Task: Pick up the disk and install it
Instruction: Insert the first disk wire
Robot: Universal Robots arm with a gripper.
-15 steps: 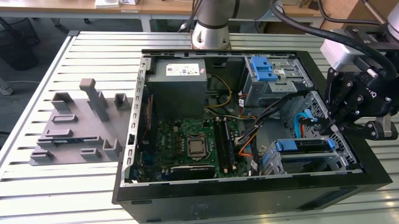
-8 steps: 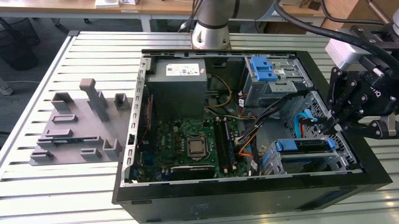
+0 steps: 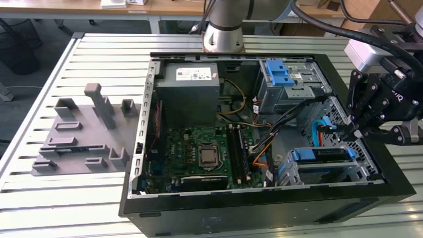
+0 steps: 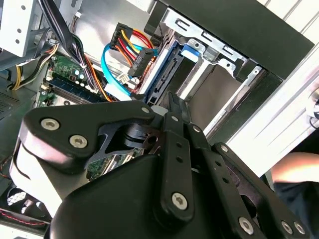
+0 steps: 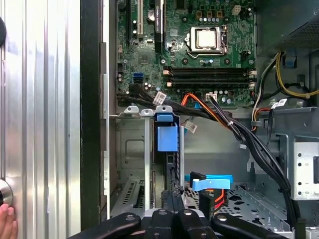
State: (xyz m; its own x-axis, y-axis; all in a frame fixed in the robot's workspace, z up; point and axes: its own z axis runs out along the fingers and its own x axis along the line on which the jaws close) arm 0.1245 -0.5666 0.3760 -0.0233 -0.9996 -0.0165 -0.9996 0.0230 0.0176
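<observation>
Open computer case (image 3: 264, 208) on slatted table (image 3: 39, 99). Gripper (image 3: 357, 134) hangs over drive cage (image 3: 360, 163) at exterior view's right, fingers pressed together, nothing between them. Disk (image 3: 320, 155) sits on edge in cage slot, blue carrier uppermost, long axis running exterior view's left to right. Disk lies just beside fingertips, toward exterior view's left. In both wrist views, fingertips (image 4: 173, 102) (image 5: 174, 196) hover close by carrier's edge; contact cannot be told. White sticker on power supply (image 3: 188, 82); print not legible.
</observation>
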